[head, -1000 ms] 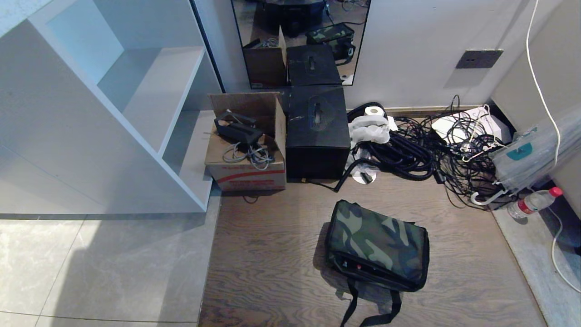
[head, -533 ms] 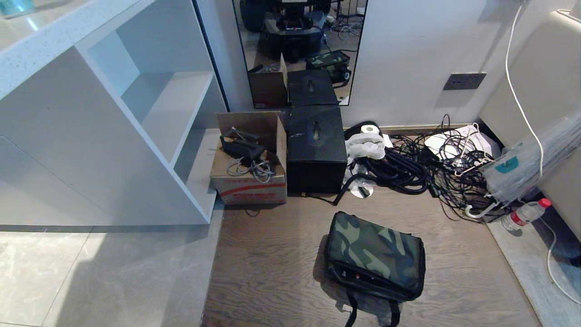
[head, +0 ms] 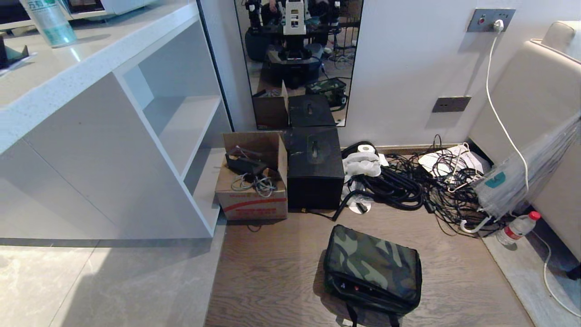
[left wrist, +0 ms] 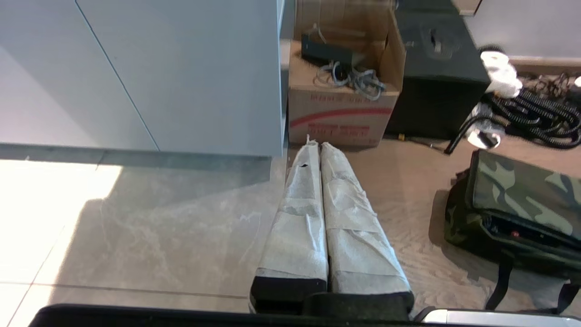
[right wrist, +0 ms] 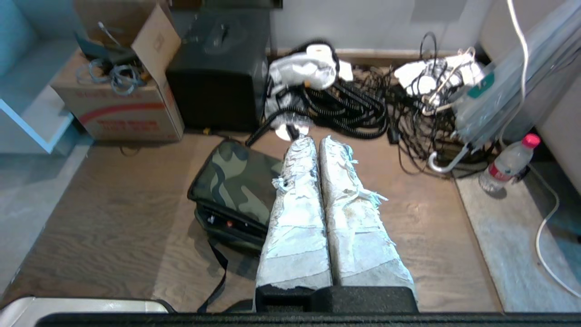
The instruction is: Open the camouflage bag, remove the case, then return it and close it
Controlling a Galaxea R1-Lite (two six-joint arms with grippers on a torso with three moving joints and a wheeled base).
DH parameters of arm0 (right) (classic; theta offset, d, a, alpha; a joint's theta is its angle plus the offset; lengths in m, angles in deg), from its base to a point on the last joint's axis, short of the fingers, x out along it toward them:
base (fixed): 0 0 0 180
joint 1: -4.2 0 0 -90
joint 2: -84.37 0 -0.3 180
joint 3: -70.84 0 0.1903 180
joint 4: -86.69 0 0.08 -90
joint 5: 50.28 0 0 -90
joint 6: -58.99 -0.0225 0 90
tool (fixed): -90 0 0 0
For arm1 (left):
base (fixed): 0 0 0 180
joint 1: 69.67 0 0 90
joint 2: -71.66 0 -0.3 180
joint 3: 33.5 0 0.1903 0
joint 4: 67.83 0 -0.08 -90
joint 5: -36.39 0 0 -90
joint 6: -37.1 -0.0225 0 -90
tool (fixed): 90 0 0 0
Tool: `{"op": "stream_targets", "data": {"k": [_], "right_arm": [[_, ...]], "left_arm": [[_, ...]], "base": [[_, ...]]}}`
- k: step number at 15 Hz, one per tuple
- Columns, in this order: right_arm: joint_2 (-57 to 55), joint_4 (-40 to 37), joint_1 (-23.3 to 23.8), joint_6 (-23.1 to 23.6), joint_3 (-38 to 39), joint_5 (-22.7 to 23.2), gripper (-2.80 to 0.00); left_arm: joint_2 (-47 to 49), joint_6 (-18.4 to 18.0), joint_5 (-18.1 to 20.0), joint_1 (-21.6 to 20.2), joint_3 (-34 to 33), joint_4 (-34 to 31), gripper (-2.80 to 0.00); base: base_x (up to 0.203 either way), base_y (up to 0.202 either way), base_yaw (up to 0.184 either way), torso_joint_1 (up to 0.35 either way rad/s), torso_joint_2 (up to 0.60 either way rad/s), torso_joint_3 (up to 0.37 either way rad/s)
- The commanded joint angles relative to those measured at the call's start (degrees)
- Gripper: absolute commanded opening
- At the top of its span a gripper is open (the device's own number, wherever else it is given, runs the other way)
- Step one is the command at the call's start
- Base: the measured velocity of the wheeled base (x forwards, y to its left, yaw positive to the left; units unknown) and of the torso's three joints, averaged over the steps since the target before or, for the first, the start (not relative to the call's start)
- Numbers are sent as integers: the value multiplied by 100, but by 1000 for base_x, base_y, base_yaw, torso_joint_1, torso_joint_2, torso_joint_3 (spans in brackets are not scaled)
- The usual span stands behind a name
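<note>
Camouflage bag (head: 373, 268) lies closed on the wood floor (head: 268, 277), with open floor to its left and right – approach from above is unobstructed. Behind it, near but apart, stand a black cube box (head: 315, 169) and cardboard box (head: 252, 188); tangled cables (head: 408, 186) crowd the far right. White shelf unit (head: 136, 150) blocks the left side beyond the cardboard box

Green-brown-black camouflage bag (head: 373, 268)
</note>
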Motion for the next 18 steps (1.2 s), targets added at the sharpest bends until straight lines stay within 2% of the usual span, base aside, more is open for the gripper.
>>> {"op": "stream_targets", "data": {"k": [1,18], "right_arm": [[-15,4,-1,5,176,3,-280],[-15,4,-1,5,176,3,-280]], "left_arm": [[-2,3,-2,-1,0,1,-280],[-2,3,-2,-1,0,1,-280]], "base": [[0,0,0,0,-2,205],[0,0,0,2,2,201]]}}
